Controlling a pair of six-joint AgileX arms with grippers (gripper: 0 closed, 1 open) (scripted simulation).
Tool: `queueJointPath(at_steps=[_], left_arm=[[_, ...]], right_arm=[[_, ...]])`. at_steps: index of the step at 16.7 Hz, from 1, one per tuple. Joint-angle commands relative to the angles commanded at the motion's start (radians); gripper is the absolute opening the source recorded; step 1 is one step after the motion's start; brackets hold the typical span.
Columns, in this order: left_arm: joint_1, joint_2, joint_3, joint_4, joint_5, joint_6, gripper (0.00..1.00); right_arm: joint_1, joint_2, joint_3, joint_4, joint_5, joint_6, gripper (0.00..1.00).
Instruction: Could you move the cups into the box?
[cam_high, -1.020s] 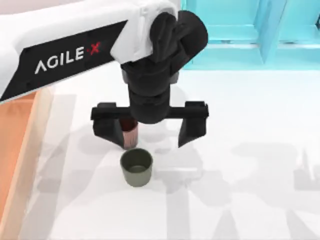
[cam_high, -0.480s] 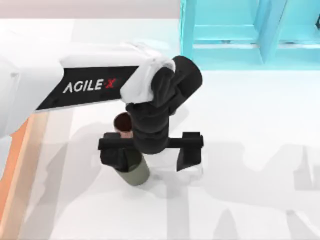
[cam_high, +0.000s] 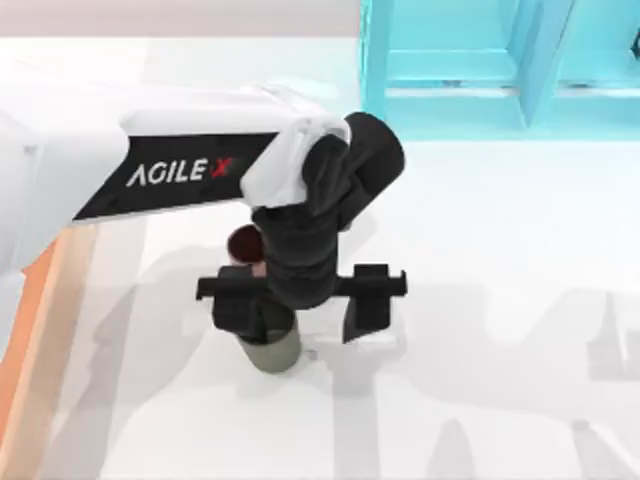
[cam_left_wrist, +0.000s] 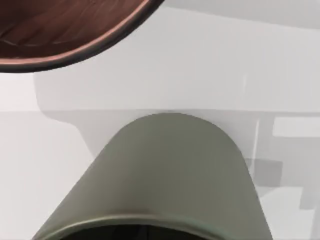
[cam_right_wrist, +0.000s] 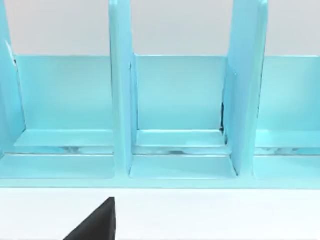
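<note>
My left gripper (cam_high: 300, 322) hangs open over the olive-green cup (cam_high: 274, 352) in the top view. Its left finger (cam_high: 238, 310) covers the cup's left side, and the right finger (cam_high: 368, 308) stands well clear on the other side. The left wrist view has the olive-green cup (cam_left_wrist: 170, 180) very near and centred. The reddish-brown ribbed cup (cam_high: 243, 243) stands just behind the olive one, half hidden by the arm, and its rim (cam_left_wrist: 70, 35) also crosses the left wrist view. The box (cam_high: 40, 340) shows as a tan and orange strip at the left edge.
A turquoise shelf-like frame (cam_high: 480, 70) stands at the back right, and its compartments (cam_right_wrist: 180, 100) face the right wrist camera. A dark part of my right gripper (cam_right_wrist: 95, 225) shows there, parked. The white table (cam_high: 500, 380) stretches to the right and front.
My left gripper has moved from over the reddish-brown cup forward to the olive-green cup and sunk a little around it. Its fingers have drawn slightly closer together.
</note>
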Motion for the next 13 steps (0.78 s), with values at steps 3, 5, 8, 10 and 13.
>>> queueJointPath(at_steps=[3,5,8,10,13], left_arm=[[0.000,0.000,0.000,0.000,0.000,0.000,0.40],[0.000,0.000,0.000,0.000,0.000,0.000,0.25],[0.000,0.000,0.000,0.000,0.000,0.000,0.02],[0.000,0.000,0.000,0.000,0.000,0.000,0.00],[0.000,0.000,0.000,0.000,0.000,0.000,0.00]], right_arm=[[0.000,0.000,0.000,0.000,0.000,0.000,1.00],[0.000,0.000,0.000,0.000,0.000,0.000,1.00],[0.000,0.000,0.000,0.000,0.000,0.000,1.00],[0.000,0.000,0.000,0.000,0.000,0.000,1.00],[0.000,0.000,0.000,0.000,0.000,0.000,1.00]])
